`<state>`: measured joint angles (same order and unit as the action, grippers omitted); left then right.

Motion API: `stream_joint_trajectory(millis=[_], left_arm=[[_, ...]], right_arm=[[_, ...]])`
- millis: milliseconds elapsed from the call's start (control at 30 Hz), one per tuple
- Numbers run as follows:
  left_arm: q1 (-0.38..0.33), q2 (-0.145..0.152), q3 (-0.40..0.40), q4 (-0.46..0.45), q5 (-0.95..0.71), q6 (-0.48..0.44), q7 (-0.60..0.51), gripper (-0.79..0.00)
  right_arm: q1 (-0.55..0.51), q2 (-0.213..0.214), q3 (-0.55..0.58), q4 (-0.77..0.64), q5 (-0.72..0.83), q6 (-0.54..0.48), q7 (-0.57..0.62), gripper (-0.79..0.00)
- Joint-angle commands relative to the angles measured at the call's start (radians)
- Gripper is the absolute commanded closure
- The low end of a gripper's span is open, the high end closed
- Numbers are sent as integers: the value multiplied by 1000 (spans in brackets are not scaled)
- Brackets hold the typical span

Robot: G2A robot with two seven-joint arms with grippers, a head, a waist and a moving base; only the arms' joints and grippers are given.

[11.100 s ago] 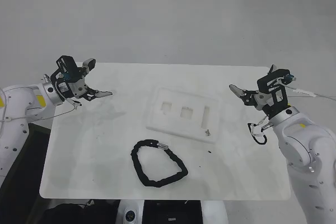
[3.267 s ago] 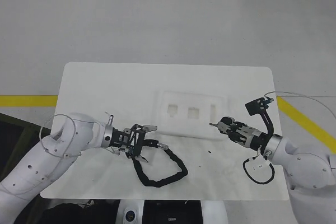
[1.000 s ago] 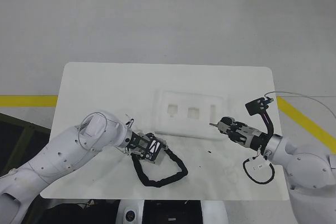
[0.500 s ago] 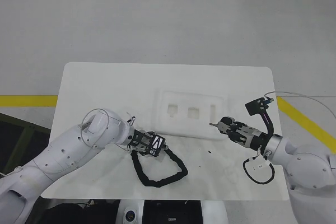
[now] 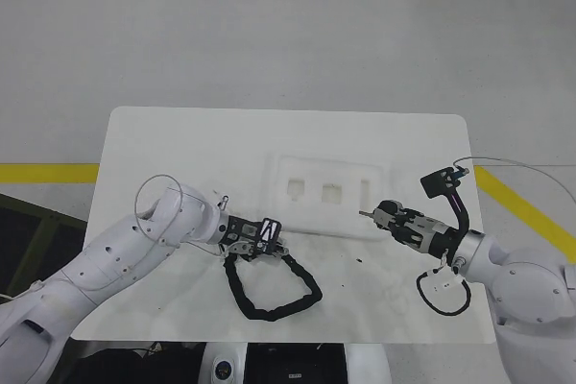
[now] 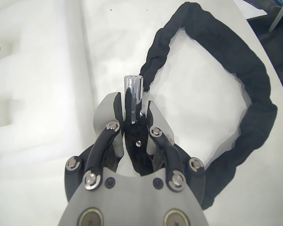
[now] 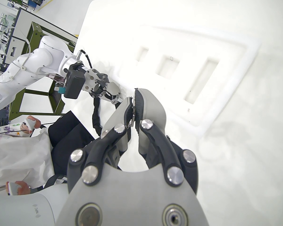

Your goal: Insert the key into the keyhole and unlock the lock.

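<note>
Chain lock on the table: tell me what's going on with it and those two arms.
The left gripper is closing on the chain lock's shiny metal cylinder, whose end points out past the fingertips. The black fabric-covered chain lies looped on the table beside the white foam tray. The right gripper is shut on what looks like the small key, held over the table near the tray's opposite end, apart from the lock. The key is not yet in the keyhole.

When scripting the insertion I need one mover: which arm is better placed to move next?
Right. The right tool pinches the key, while the left tool is closing on the lock cylinder with its end exposed, so the left should probably just steady it as the key comes over.
</note>
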<state>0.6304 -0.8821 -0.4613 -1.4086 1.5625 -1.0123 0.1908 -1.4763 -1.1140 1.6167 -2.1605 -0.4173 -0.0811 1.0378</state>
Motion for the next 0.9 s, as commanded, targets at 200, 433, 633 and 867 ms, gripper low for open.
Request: stream_joint_trajectory(millis=[200, 433, 633, 867], left_arm=[[-27, -13, 41, 16, -52, 0, -34, -277], [-38, -20, 57, 32, -69, 0, -36, 0], [-37, -16, 44, 26, -84, 0, -5, 0], [12, 20, -27, -14, -59, 31, 169, 0]], right_arm=[[0, 0, 0, 0, 0, 0, 0, 0], [0, 0, 0, 0, 0, 0, 0, 0], [0, 0, 0, 0, 0, 0, 0, 0], [-4, 0, -11, -2, 0, -6, -7, 0]])
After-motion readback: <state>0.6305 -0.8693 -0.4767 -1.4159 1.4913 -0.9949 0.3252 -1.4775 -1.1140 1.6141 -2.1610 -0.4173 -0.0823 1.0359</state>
